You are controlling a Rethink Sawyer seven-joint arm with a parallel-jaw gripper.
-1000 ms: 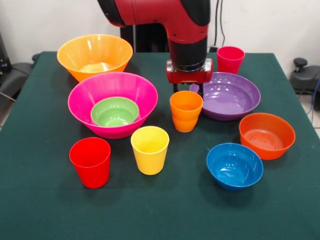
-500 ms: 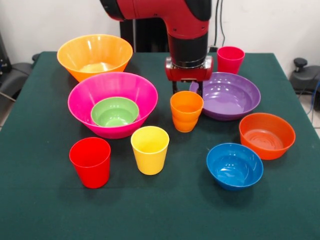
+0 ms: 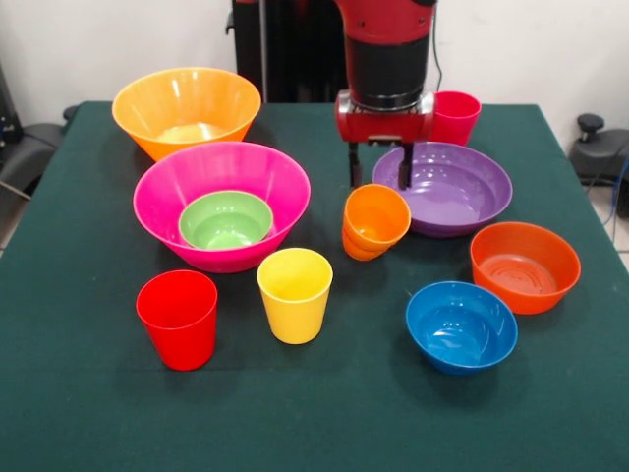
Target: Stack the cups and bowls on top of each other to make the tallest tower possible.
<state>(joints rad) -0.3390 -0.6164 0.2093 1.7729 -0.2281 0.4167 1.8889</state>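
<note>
Hand (image 3: 378,165) spread open, holding nothing, just above tilted orange cup (image 3: 374,220), beside purple bowl (image 3: 454,187)

Sat nested: ribbed bowl (image 3: 226,218) inside the big bowl (image 3: 222,189), another big bowl (image 3: 187,106) behind. Stood in front: two cups (image 3: 178,319) (image 3: 295,294) side by side. Leaned tilted: a third cup (image 3: 374,221), just left of the wide bowl (image 3: 447,187), two medium bowls (image 3: 525,265) (image 3: 461,325) before it, fourth cup (image 3: 453,116) behind.
</note>
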